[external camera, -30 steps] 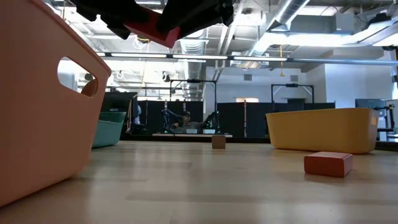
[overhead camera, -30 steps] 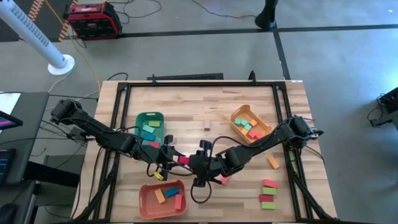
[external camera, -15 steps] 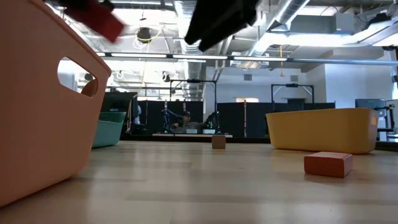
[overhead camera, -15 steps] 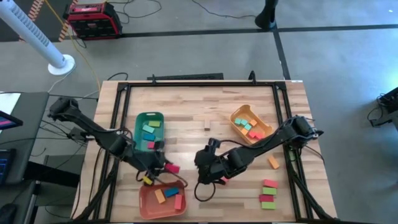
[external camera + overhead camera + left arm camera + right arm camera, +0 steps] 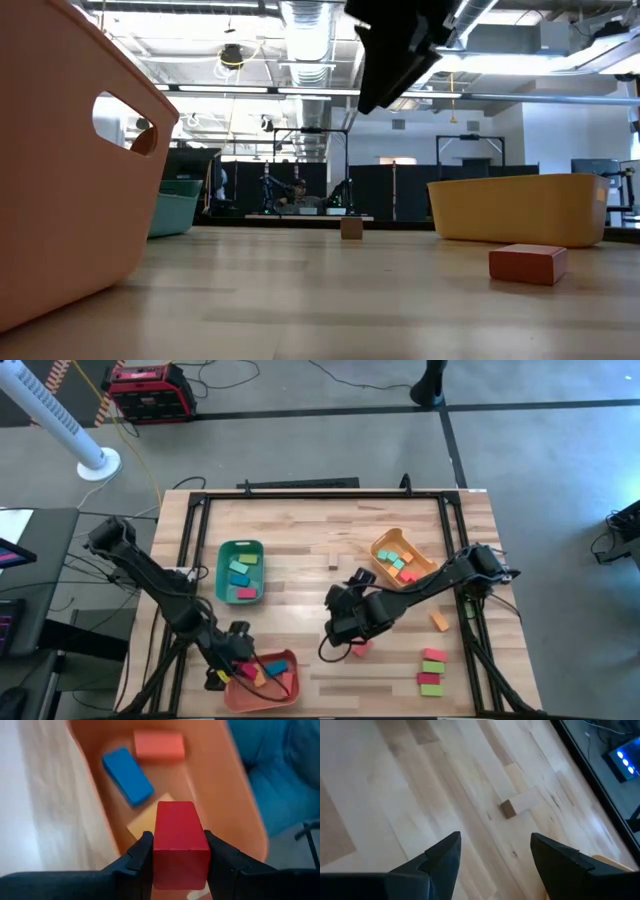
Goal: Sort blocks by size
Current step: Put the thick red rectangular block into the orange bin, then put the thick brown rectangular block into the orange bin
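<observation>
In the high view, the left tool (image 5: 236,668) hangs over the salmon-red plastic tray (image 5: 288,698) at the front edge of the light wooden bench (image 5: 300,530), while the right tool (image 5: 335,626) hovers mid-bench near a small pink wooden block (image 5: 358,649); if it descends off-centre it could nudge that block aside. In the low view, only the right arm's dark links show overhead, and an orange-red wooden block (image 5: 528,263) lies alone on the bench surface. In the left wrist view, the tool (image 5: 175,851) is clamped on a red rectangular wooden block (image 5: 179,840) above the tray, where a blue wooden bar (image 5: 127,775) already lies; released too near the wall, the red block could tip out. In the right wrist view, the tool (image 5: 492,851) stands spread and empty above bare boards.
</observation>
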You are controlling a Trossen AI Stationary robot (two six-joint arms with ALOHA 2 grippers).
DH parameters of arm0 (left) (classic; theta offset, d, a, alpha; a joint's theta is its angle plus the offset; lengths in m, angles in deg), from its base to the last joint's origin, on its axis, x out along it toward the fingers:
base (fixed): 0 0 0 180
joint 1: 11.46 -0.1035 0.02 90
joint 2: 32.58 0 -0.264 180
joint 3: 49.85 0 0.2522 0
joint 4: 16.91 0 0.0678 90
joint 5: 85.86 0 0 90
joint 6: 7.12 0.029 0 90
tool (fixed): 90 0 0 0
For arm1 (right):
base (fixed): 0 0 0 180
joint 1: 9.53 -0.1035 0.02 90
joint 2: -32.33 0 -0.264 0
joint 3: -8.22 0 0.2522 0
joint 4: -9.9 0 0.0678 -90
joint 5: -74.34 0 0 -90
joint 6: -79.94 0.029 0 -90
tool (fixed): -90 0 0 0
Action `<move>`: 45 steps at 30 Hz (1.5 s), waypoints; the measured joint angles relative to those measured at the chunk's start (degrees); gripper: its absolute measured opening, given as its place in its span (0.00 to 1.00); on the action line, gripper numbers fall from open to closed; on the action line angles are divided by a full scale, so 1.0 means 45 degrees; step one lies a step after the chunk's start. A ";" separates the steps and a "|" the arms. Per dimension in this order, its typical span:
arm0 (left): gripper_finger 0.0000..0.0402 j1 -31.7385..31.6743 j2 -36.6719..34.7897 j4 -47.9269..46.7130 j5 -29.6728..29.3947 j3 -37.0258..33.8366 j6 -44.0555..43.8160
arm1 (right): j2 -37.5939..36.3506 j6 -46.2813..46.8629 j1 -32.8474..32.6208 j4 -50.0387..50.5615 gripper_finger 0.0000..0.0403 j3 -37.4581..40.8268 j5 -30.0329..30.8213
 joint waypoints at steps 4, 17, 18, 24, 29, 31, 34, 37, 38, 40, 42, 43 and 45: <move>0.36 0.0043 0.1163 0.0011 0.0586 0.0000 -0.0367 | 0.0005 0.0305 0.0267 0.0031 0.67 0.0002 -0.0003; 0.39 -0.0030 0.1296 -0.0009 -0.0034 0.0083 0.0022 | 0.0049 0.1632 0.2180 -0.2082 0.67 0.1263 -0.0574; 0.39 -0.0020 0.1172 -0.0121 -0.0186 0.0160 0.0135 | 0.0061 0.1680 0.2403 -0.2413 0.67 0.1544 -0.0689; 0.40 0.0067 0.0383 -0.0785 -0.1513 0.0335 0.1025 | 0.0087 0.1986 0.3715 -0.4314 0.67 0.2924 -0.1631; 0.40 0.0067 -0.0027 -0.1812 -0.3022 0.0333 0.1285 | 0.0087 0.1989 0.4270 -0.5760 0.67 0.3708 -0.2252; 0.40 0.0063 -0.0096 -0.1978 -0.3405 0.0330 0.1458 | 0.0087 0.1984 0.4376 -0.6063 0.67 0.3799 -0.2274; 0.40 0.0063 -0.0115 -0.2098 -0.3559 0.0330 0.1859 | 0.0087 0.1921 0.4544 -0.6613 0.67 0.3868 -0.2296; 0.40 0.0063 -0.0115 -0.2087 -0.3766 0.0330 0.2228 | 0.0087 0.1661 0.4843 -0.7154 0.67 0.4038 -0.2484; 0.40 0.0063 -0.0115 -0.2089 -0.3853 0.0330 0.2300 | 0.0087 0.1651 0.4963 -0.7331 0.67 0.4164 -0.2560; 0.40 0.0063 -0.0115 -0.2098 -0.4021 0.0330 0.2465 | 0.0087 0.1650 0.5169 -0.7547 0.67 0.4399 -0.2720; 0.40 0.0063 -0.0115 -0.2098 -0.4035 0.0330 0.2520 | 0.0087 0.1650 0.5320 -0.7442 0.67 0.4432 -0.2748; 0.40 0.0058 -0.0115 -0.2108 -0.4040 0.0330 0.2520 | 0.0087 0.1653 0.5355 -0.7494 0.67 0.4428 -0.2752; 0.40 0.0058 -0.0115 -0.2127 -0.4040 0.0325 0.2537 | 0.0087 0.1709 0.5396 -0.7647 0.67 0.4422 -0.2763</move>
